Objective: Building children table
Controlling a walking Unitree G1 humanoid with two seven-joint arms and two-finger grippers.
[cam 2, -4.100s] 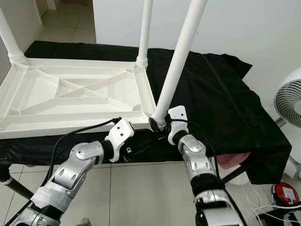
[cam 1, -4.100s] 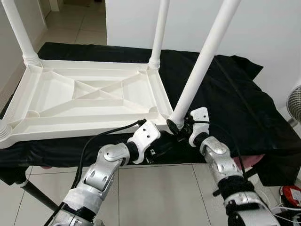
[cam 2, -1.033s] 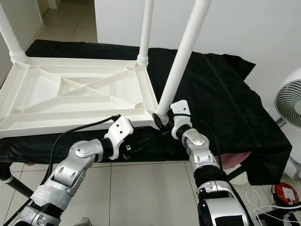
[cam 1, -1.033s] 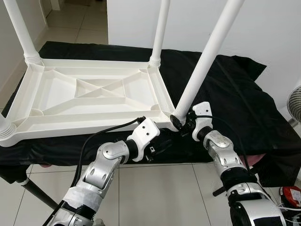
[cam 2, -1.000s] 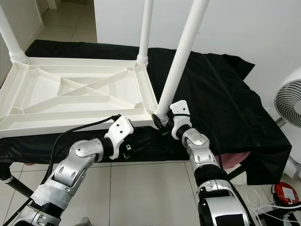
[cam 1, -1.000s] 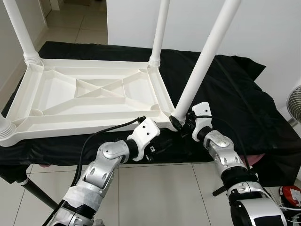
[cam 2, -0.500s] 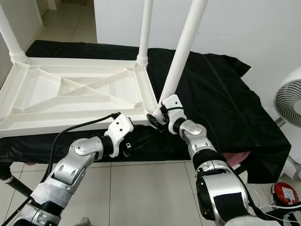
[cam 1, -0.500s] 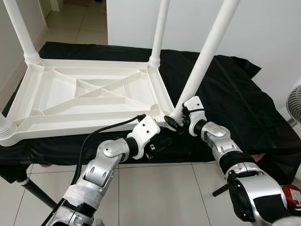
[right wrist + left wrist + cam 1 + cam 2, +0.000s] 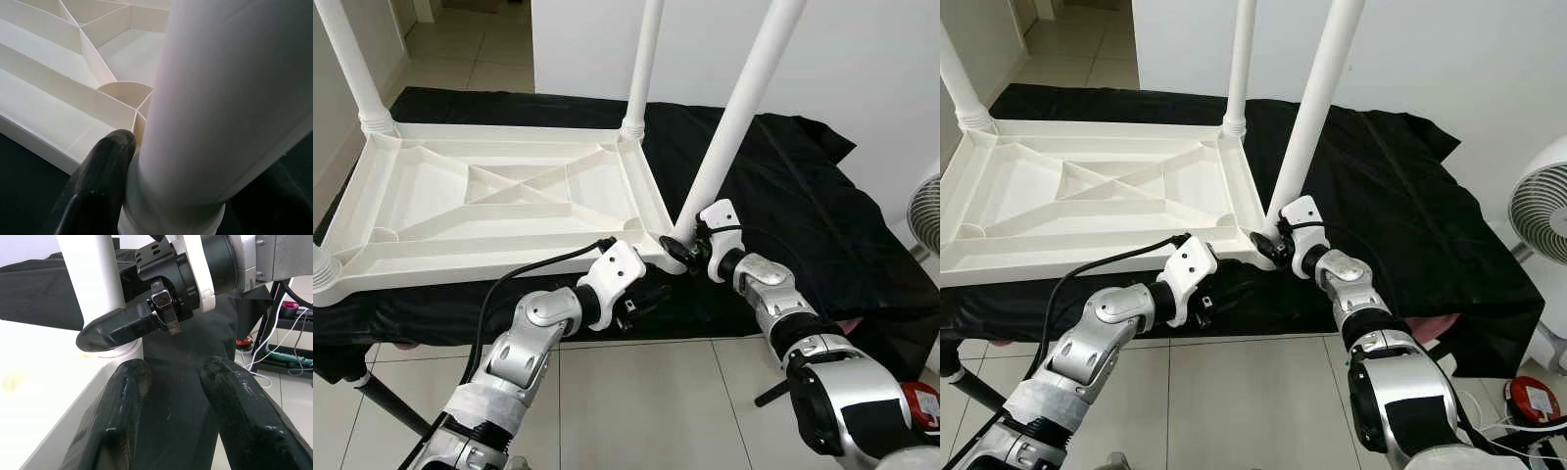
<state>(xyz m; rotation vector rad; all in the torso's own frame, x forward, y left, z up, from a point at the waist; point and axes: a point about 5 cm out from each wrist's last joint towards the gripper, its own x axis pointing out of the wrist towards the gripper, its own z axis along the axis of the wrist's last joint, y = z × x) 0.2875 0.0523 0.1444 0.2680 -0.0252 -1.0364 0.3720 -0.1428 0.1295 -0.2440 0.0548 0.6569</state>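
Leg [image 9: 736, 117] tilts less; right fingers [image 9: 95, 186] seemingly clamp it.

The right gripper [image 9: 677, 252] of two long black fingers reaches forward-left, closed around a white tube. The left gripper [image 9: 173, 396], on its bent silver arm, points rightward beside it, fingers parted.

Upturned white table top [image 9: 499, 211] covering the left of the black cloth [image 9: 803, 215], upright legs at its corners, tilted leg [image 9: 734, 117] with the right gripper [image 9: 680, 250] clamped at its base blocking the near right corner, left gripper [image 9: 651, 294] below the edge, bare cloth right of the leg.
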